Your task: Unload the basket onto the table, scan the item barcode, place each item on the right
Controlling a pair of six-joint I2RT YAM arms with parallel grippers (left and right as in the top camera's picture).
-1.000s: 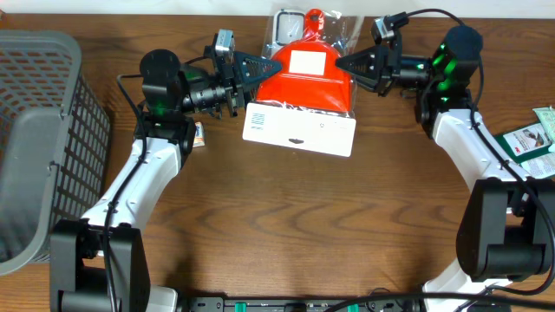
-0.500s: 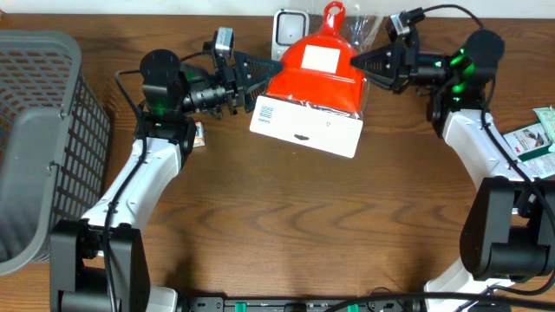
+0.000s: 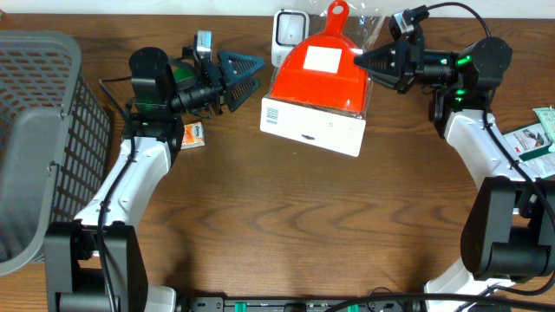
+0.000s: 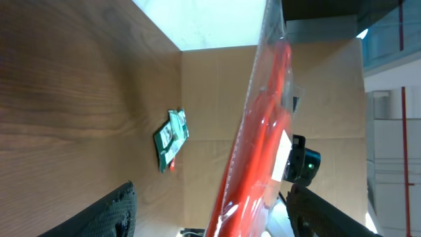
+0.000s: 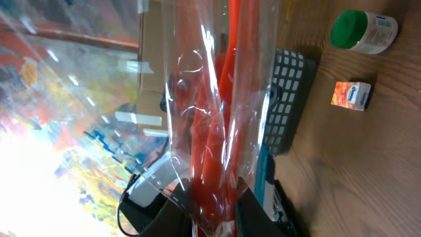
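Note:
The item is a red dustpan (image 3: 319, 74) in clear wrap with a white card base; a small barcode (image 3: 271, 114) sits on the card's left end. My right gripper (image 3: 359, 62) is shut on the wrap at the dustpan's right edge, holding it up. In the right wrist view its fingers (image 5: 263, 214) pinch the red dustpan (image 5: 217, 145). My left gripper (image 3: 258, 73) stands open just left of the item, apart from it. In the left wrist view the dustpan (image 4: 260, 145) stands edge-on between the spread fingers (image 4: 115, 210). A white scanner (image 3: 288, 30) stands behind the dustpan.
A grey basket (image 3: 43, 130) fills the left side. A small orange box (image 3: 192, 133) lies under the left arm. Green packets (image 3: 531, 140) lie at the right edge. The right wrist view also shows a green-capped bottle (image 5: 362, 29).
My left gripper has opened, let go of the item and pulled back to the left. The right gripper has carried the dustpan slightly right and back.

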